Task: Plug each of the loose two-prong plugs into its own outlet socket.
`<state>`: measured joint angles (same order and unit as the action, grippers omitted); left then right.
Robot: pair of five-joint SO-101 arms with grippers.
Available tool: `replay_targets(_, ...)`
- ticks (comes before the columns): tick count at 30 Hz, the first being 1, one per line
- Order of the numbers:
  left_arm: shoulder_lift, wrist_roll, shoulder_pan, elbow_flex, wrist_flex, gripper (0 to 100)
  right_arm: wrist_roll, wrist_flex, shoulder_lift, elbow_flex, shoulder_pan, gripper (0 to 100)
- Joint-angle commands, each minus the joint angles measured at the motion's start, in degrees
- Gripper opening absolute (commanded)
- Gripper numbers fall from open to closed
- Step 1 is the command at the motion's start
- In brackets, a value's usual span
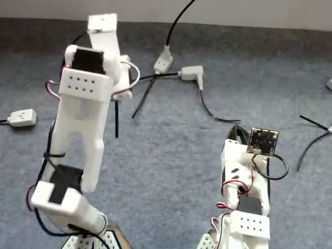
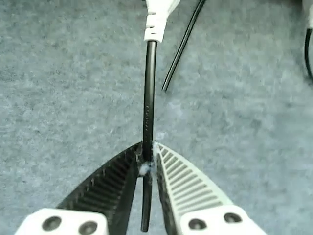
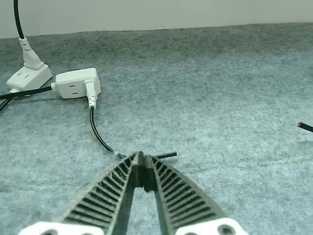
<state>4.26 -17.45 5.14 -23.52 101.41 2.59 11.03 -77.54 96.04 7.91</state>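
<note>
Our left gripper (image 2: 148, 149) pinches the black cord (image 2: 148, 98). Its white plug (image 2: 157, 19) lies straight ahead of the fingertips, with the cord's length in line with them (handy for steering, we judge). Our right gripper (image 3: 142, 161), pressed together, is empty.

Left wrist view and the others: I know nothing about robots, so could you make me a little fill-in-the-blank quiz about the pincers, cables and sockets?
1. The left pincer is ____ on a black cable.
2. That cable ends in a plug coloured ____.
3. In the right wrist view, ____ white sockets lie beyond the right pincer.

Missing words: shut; white; two.
</note>
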Motion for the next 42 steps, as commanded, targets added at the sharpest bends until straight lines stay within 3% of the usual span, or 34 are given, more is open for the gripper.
replay_targets(1, -9.0, 11.2, -2.2, 15.3, -0.2, 1, 0.5, -1.4, -0.4, 5.6, 0.6, 0.6)
replay_targets(5, -10.1, 23.9, -10.9, 29.7, -3.9, 1, 0.5, -1.4, -0.4, 5.5, 0.5, 0.6)
replay_targets(11, -10.1, 46.9, -26.9, 43.6, -23.3, 2, 0.6, -1.3, -0.4, 5.5, 0.4, 0.6)
replay_targets(17, -10.7, 48.8, -33.2, 42.6, -23.3, 23, 0.6, -1.3, -0.4, 5.5, 0.3, 0.6)
replay_targets(22, -10.2, 48.1, -37.1, 30.1, -22.9, 26, 0.6, -1.2, -0.4, 5.5, 0.3, 0.6)
replay_targets(26, -9.9, 30.8, -40.2, 23.3, -26.9, 26, 0.6, -1.1, -0.4, 5.5, 0.3, 0.6)
replay_targets(29, -9.9, 14.9, -40.8, 25.1, -32.7, 26, 0.6, -1.1, -0.4, 5.6, 0.3, 0.6)
replay_targets(32, -9.9, 3.9, -39.8, 28.9, -38.5, 28, 0.6, -1.1, -0.4, 5.6, 0.3, 0.6)
replay_targets(37, -7.1, -4.2, -38.5, 32.4, -47.5, 32, 0.6, -1.1, -0.4, 5.6, 0.3, 0.6)
replay_targets(42, 6.4, -13.3, -41.0, 25.6, -48.5, 32, 0.7, -1.1, -0.4, 5.6, 0.3, 0.6)
